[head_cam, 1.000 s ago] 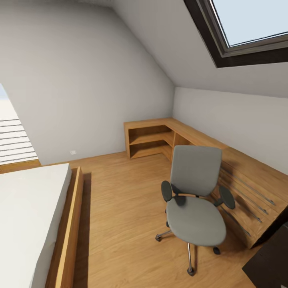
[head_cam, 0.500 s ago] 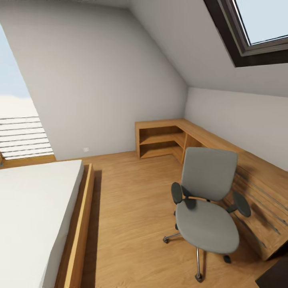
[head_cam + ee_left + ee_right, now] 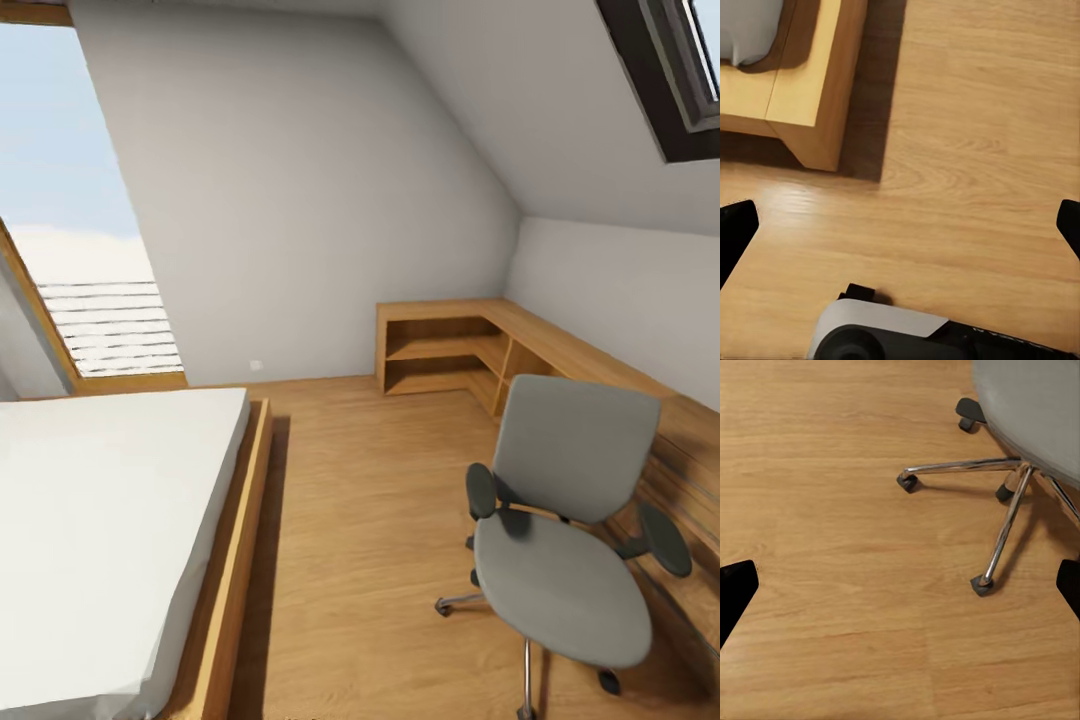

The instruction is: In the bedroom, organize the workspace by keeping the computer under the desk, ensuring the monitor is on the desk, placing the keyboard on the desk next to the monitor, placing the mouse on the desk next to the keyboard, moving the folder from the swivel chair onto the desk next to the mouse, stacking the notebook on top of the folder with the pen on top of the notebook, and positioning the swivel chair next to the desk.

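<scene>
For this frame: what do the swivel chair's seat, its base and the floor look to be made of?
The swivel chair seat looks like matte grey padded fabric, with no sheen. The chair base looks like polished chrome metal: bright, reflective spokes on dark casters. The floor looks like light wood planks or laminate, with visible grain and a soft sheen.

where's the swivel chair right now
In the head view the swivel chair stands on the wood floor at the lower right, beside the light-wood corner shelf unit, across the floor from the bed; its seat is bare.
</scene>
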`<state>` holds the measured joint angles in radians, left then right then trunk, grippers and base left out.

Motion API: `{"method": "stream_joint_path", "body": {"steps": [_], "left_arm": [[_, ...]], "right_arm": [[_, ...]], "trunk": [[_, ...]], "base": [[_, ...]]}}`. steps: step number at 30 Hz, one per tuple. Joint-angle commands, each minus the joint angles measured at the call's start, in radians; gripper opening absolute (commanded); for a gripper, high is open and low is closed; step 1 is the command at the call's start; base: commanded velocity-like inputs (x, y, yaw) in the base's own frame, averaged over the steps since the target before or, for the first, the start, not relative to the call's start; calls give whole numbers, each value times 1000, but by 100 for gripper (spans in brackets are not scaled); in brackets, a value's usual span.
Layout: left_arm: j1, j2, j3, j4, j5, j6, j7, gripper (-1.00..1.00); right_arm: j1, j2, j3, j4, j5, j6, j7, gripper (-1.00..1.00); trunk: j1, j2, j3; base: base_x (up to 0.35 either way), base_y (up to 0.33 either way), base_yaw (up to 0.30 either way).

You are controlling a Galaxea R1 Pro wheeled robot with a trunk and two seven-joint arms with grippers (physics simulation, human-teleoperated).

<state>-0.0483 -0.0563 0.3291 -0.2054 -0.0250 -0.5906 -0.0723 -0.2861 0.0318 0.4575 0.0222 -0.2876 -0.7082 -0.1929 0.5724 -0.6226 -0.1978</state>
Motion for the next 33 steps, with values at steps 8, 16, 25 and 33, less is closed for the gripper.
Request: {"method": "stream_joint_path", "body": {"steps": [8, 16, 25, 33], "left_arm": [[-1, 0, 8, 5, -3, -3, -8, 100], [-1, 0, 10, 6, -3, -2, -8, 100], [-1, 0, 9, 6, -3, -2, -7, 100], [-1, 0, 8, 6, -3, -2, -7, 100]], "right_arm": [[-1, 0, 9, 2, -4, 26, -4, 100], [-1, -1, 9, 2, -4, 53, -3, 100], [-1, -1, 8, 2, -4, 60, -3, 100], [-1, -3, 7, 2, -6, 58, -4, 100]], "trunk": [[0, -1, -7], [0, -1, -12], [0, -1, -20], [0, -1, -26]], "base": [[0, 0, 268], [0, 0, 256], [0, 0, 165], [0, 0, 131]]}}
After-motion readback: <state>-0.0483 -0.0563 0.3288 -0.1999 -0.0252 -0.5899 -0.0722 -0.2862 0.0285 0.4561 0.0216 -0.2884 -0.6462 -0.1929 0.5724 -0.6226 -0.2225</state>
